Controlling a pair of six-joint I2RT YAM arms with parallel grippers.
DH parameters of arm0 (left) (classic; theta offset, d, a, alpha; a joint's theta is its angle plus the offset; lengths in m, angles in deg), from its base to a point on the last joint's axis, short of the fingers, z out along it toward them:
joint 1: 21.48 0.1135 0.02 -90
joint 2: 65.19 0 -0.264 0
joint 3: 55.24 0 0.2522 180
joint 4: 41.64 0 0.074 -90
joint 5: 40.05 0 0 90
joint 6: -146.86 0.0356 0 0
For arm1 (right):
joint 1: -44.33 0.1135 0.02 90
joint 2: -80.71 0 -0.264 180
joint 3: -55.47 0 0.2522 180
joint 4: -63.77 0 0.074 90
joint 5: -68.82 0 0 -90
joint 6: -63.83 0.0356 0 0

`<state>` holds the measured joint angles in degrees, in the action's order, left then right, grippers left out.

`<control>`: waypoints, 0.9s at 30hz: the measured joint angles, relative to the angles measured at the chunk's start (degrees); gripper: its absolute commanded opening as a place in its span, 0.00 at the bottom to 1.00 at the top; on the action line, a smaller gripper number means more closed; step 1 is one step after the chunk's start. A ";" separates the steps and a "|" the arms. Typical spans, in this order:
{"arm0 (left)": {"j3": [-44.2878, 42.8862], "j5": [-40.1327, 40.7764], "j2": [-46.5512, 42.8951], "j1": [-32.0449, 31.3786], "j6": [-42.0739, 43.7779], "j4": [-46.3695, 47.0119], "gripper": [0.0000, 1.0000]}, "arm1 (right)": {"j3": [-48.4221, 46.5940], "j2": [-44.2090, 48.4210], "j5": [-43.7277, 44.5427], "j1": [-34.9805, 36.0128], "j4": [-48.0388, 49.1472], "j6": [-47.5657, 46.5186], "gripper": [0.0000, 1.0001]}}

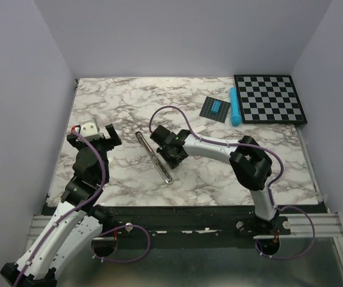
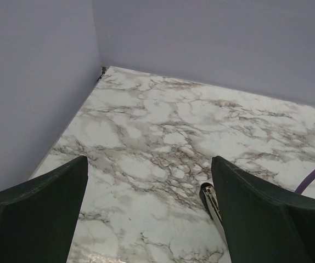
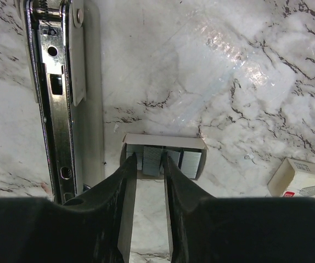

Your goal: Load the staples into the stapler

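Right hand [image 3: 150,164] was down on the small white cardboard tray [image 3: 163,141] of silvery-grey staple strips [image 3: 153,160]. Jaws were only narrowly parted, one finger either side of a single strip. I couldn't tell whether the pads bit on it or just flanked it.

The tray sat on the worktop [image 1: 118,95] just beside the slim silver stapler [image 3: 53,109]. The stapler lay opened out flat with its shiny silver channel up. A second small white printed cardboard box [image 3: 305,181] lay off to the right, apart from the tray.

My read on doing this step well:
- Pinch the strip square across its flat sides, gently enough not to snap it.
- Lift straight up so the light tray doesn't come along.
- Line the strip up lengthwise with the channel and set it legs-down.

The strip looked thin and brittle, so slip or breakage was the likely failure.

Left hand [image 2: 149,181] was fully spread and held nothing, hovering near the stapler's end. It could pin the stapler if it skated.

The worktop was glossy white marble-pattern with grey veins, with a glare patch near the tray. Plain pale lilac walls [image 1: 177,36] stood on three sides. In the far right corner were a black-and-white checkerboard [image 1: 270,98], a cyan cylinder [image 1: 235,106] and a dark square tile with a blue grid [image 1: 215,109].
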<state>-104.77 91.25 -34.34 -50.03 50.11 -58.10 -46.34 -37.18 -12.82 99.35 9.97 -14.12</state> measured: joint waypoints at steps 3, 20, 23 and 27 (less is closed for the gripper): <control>-0.02 0.00 0.00 0.00 0.00 0.00 0.99 | 0.00 0.00 0.02 0.02 0.02 -0.07 0.31; 0.00 -0.02 0.00 0.00 0.00 0.00 0.99 | 0.02 0.13 -0.11 0.02 0.02 -0.39 0.17; 0.00 -0.02 0.00 0.00 0.00 0.00 0.99 | 0.07 0.94 -0.24 0.00 0.00 -0.50 0.17; -0.02 -0.02 -0.11 0.00 0.00 -0.04 0.99 | 0.07 3.74 -0.33 0.00 0.00 -0.55 0.17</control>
<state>-104.79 91.23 -34.45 -50.03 50.11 -58.14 -46.28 -33.44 -13.15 99.35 9.97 -14.67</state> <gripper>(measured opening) 0.990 0.173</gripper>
